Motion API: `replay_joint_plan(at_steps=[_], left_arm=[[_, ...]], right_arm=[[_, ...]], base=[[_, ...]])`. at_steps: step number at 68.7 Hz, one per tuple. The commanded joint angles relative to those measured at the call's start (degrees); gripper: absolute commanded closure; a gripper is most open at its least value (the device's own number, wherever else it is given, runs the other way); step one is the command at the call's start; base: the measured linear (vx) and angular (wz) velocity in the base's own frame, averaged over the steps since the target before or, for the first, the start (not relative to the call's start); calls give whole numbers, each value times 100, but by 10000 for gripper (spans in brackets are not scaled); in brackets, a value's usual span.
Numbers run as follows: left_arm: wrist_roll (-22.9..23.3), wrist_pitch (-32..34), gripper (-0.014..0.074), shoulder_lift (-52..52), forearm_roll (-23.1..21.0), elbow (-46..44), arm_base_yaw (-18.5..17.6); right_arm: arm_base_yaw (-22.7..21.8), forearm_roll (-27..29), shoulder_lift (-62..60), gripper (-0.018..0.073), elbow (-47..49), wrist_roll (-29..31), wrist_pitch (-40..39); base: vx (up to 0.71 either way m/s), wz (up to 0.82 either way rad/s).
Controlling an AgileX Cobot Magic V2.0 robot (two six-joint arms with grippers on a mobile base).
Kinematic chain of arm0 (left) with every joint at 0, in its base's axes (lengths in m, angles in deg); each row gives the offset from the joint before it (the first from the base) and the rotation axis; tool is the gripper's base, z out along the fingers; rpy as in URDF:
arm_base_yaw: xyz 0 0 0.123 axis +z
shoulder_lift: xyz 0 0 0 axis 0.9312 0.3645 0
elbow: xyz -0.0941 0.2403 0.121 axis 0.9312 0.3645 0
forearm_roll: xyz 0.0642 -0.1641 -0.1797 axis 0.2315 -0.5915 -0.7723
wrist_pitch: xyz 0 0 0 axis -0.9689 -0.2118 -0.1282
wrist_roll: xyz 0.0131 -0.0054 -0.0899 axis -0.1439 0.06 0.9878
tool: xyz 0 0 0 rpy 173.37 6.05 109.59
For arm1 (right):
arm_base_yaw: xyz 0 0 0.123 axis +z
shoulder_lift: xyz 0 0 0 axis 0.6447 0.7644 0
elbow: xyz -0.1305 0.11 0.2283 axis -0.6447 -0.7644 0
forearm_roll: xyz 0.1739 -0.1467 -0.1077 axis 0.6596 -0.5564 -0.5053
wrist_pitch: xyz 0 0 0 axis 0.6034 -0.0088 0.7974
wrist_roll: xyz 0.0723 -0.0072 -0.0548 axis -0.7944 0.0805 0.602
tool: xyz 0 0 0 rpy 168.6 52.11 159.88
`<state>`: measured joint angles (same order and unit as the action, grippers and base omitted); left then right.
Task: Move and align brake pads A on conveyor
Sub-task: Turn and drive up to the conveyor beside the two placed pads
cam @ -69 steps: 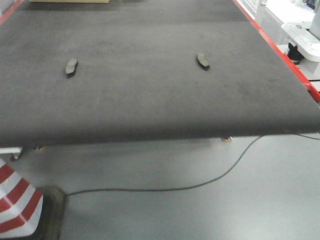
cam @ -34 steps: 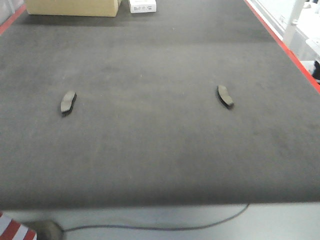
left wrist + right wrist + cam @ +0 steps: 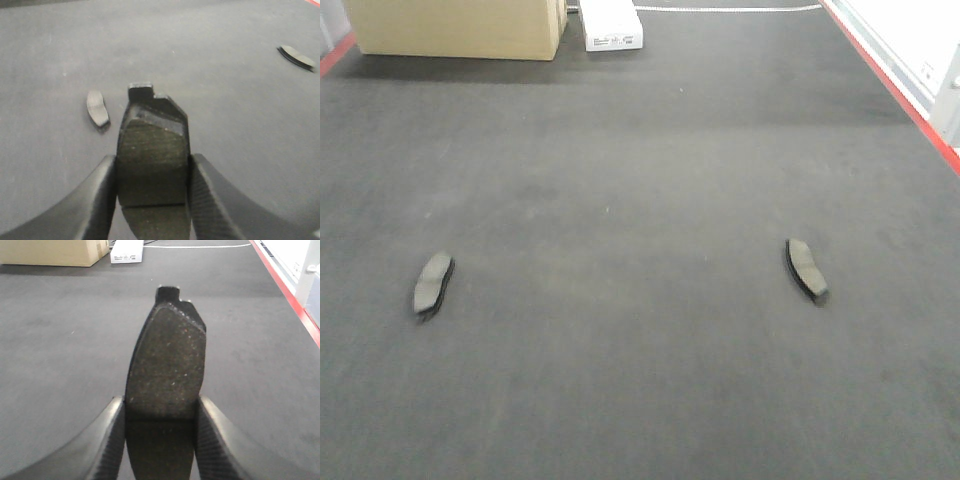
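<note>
While both my claws gripped a pad each, left claw and right claw, the nearest belt pad lay lengthwise just ahead-left of my left claw.

The front-facing view looks down along the conveyor from above, its far end and a cardboard box at the top of frame. Each wrist view sits low and close behind its own gripper, looking forward across the belt. The right wrist view shares that box at upper left; the left wrist view shares two lying brake pads.
</note>
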<state>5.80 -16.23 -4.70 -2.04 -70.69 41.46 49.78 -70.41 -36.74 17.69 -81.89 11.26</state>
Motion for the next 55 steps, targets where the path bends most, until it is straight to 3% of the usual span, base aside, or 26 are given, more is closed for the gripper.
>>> replay_joint_plan(at_steps=[1,55], left_arm=[[26,517,602,89,34,-174,-44],[26,517,602,89,34,-174,-44]], right_arm=[[-16,-81,65,565,154,18,-560],[-16,-81,65,565,154,18,-560]], base=[[26,-1],[12,0]])
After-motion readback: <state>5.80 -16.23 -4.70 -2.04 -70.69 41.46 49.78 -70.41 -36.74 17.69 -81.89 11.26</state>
